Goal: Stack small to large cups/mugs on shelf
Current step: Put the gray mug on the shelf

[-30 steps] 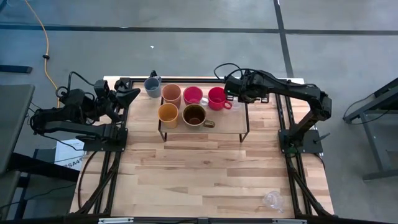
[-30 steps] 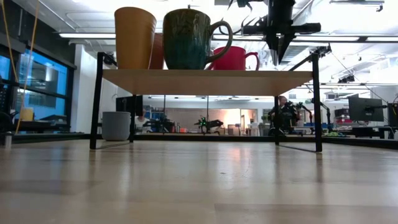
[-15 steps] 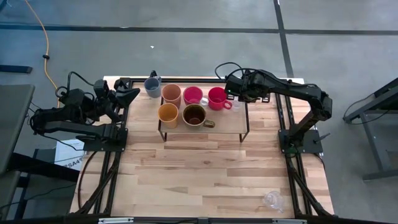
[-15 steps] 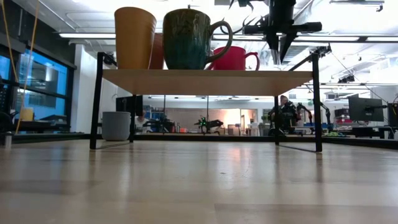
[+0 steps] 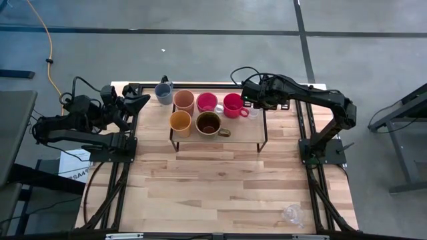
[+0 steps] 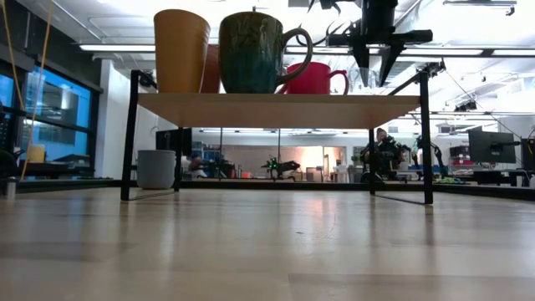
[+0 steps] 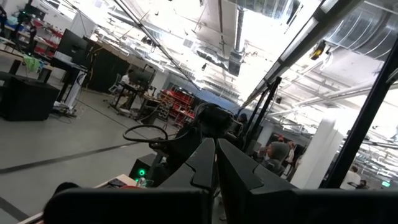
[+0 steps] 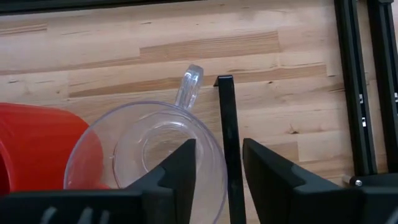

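Opening: your right hand (image 8: 217, 165) has just parted its fingers over the small clear glass handled cup (image 8: 146, 158).
Cup released on the black-framed wooden shelf (image 5: 250, 137) beside the red cup (image 5: 233, 105); left hand (image 7: 216, 163) closed, parked off the tabletop's left edge.

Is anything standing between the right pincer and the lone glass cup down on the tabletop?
Nothing visible. The right pincer hangs over the shelf; only bare tabletop lies between there and the glass cup.

You see yellow cable (image 5: 45, 40) trailing across grey floor (image 5: 200, 53) beyond wooden desk (image 5: 213, 187); person (image 6: 380, 150) seated among workstations far behind; monitor (image 6: 485, 146) at room's edge.
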